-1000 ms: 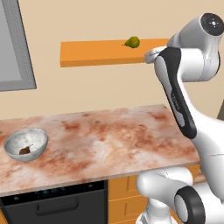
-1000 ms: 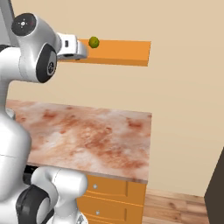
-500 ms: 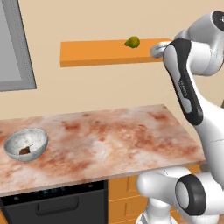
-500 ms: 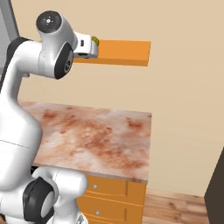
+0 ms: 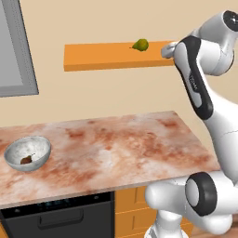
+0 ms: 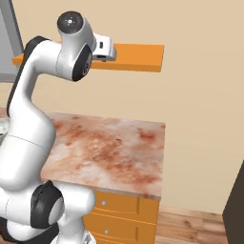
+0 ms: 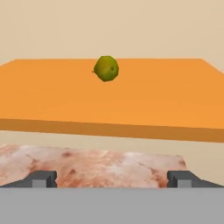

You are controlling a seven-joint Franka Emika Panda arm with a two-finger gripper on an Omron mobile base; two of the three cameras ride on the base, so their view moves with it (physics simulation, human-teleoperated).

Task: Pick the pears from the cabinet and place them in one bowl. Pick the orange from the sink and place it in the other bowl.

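We see our gripper (image 7: 112, 178) wide open, holding nothing — the yellow-green pear (image 5: 141, 44) lies on the cabinet (image 5: 102, 55).

Plain beige walls (image 6: 200, 95) run behind a reddish marbled tabletop (image 5: 116, 148). Beneath it sit orange drawer fronts (image 6: 119, 214) with small round knobs and a black oven front (image 5: 60, 218). A grey-framed panel (image 5: 14, 51) hangs at left; wood plank flooring (image 6: 190, 228) shows at right.

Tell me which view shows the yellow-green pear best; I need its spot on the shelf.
The hand view: the yellow-green pear sits near-centred on the orange shelf. The left base view shows it small.
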